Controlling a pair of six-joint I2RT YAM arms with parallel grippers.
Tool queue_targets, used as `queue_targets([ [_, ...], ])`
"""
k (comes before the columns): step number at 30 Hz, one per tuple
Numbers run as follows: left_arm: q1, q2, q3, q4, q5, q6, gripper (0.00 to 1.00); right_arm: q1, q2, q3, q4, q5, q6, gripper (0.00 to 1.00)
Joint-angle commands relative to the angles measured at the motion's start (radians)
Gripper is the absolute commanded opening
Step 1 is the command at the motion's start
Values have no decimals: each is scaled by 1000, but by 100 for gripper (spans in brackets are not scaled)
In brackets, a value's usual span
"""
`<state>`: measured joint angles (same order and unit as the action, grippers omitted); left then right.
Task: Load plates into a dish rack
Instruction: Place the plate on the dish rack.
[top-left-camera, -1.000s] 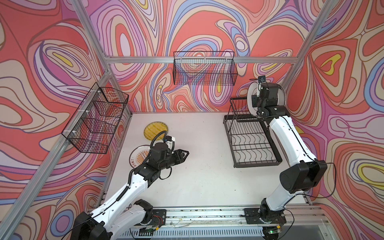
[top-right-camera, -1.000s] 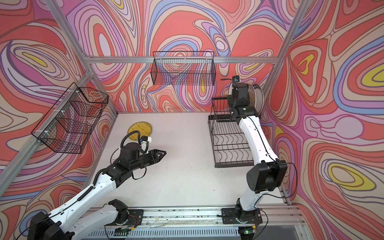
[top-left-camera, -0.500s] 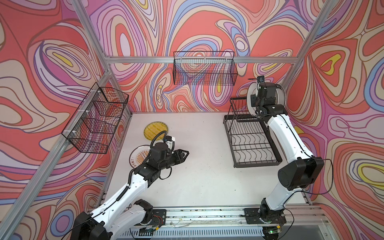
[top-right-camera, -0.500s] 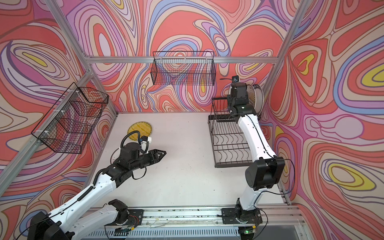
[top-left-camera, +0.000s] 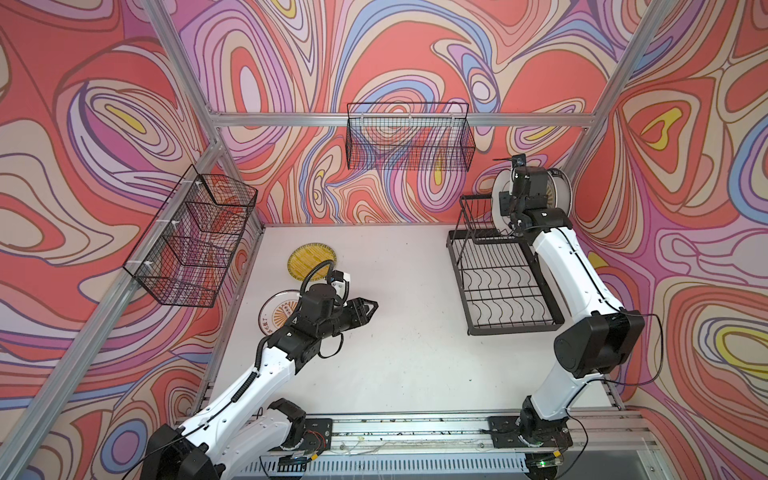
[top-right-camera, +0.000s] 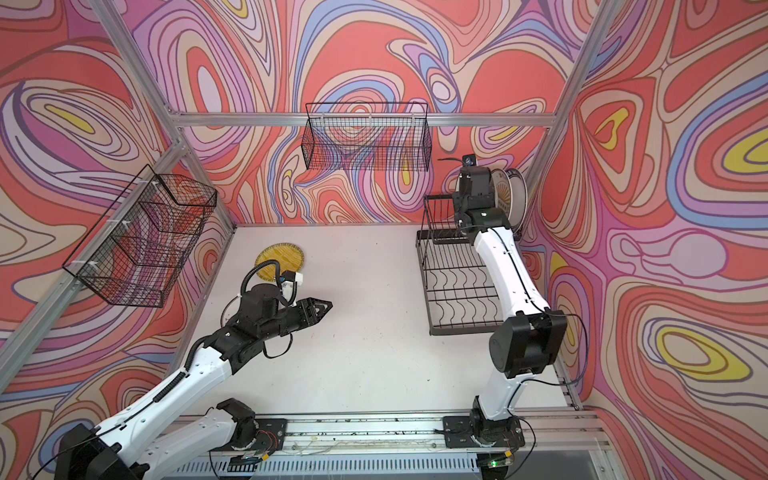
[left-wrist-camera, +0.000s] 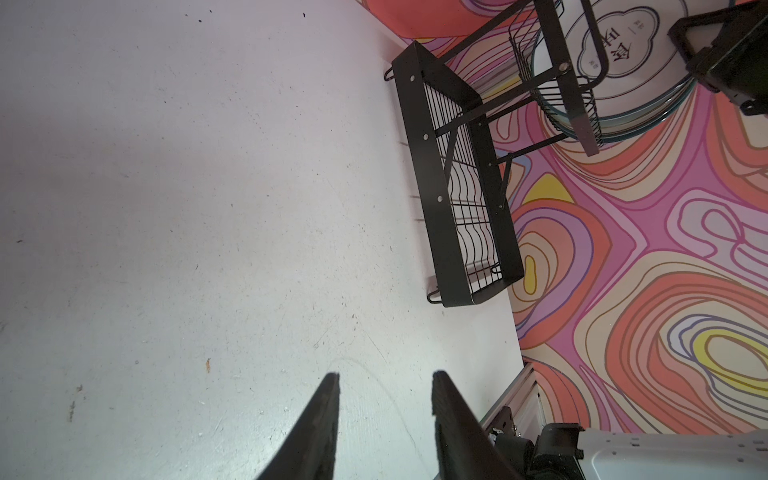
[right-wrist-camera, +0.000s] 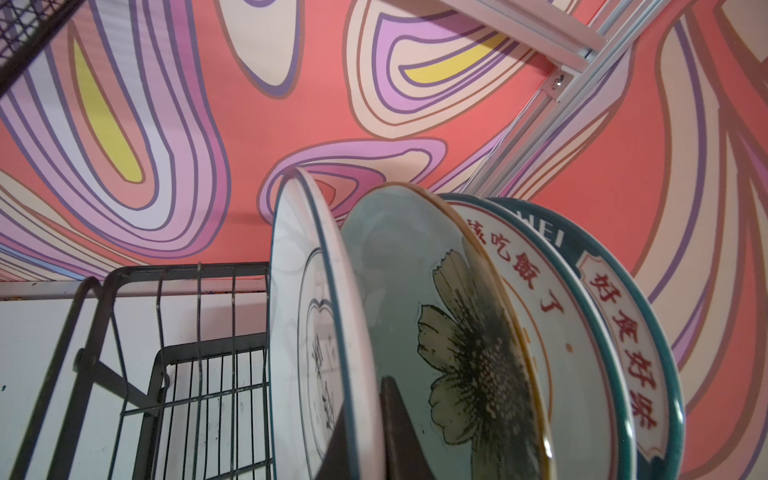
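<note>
Six plates in all. Four stand on edge in the dish rack's (top-left-camera: 505, 286) raised upper tier: white plate (right-wrist-camera: 307, 332), green flower plate (right-wrist-camera: 399, 270), red-lettered plate (right-wrist-camera: 540, 332), teal-rimmed plate (right-wrist-camera: 648, 353). The right gripper (right-wrist-camera: 365, 411) is clamped on the white plate's rim. Two lie flat on the table (top-left-camera: 415, 353): yellow striped plate (top-left-camera: 311, 259) and sunburst plate (top-left-camera: 276, 316). The left gripper (top-left-camera: 372, 307) hovers near the sunburst plate, jaws apart, holding nothing. Two mesh baskets (top-left-camera: 409, 141) (top-left-camera: 193, 237) hang on the walls.
</note>
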<state>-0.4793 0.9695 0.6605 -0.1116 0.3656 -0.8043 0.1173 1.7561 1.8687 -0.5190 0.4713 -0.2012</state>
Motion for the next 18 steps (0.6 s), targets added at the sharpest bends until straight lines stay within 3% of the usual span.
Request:
queue_targets([
  [1,-5,-2,27,-22,-6,10,40,-9,9,40,-2,23,7,0],
  [11,-4,-16,22,-28,-5,7,40,-8,4,35,-12,15,13,20],
  [18,-4,-25,15,-31,-7,2,40,-9,-17,41,-27,2,16,26],
])
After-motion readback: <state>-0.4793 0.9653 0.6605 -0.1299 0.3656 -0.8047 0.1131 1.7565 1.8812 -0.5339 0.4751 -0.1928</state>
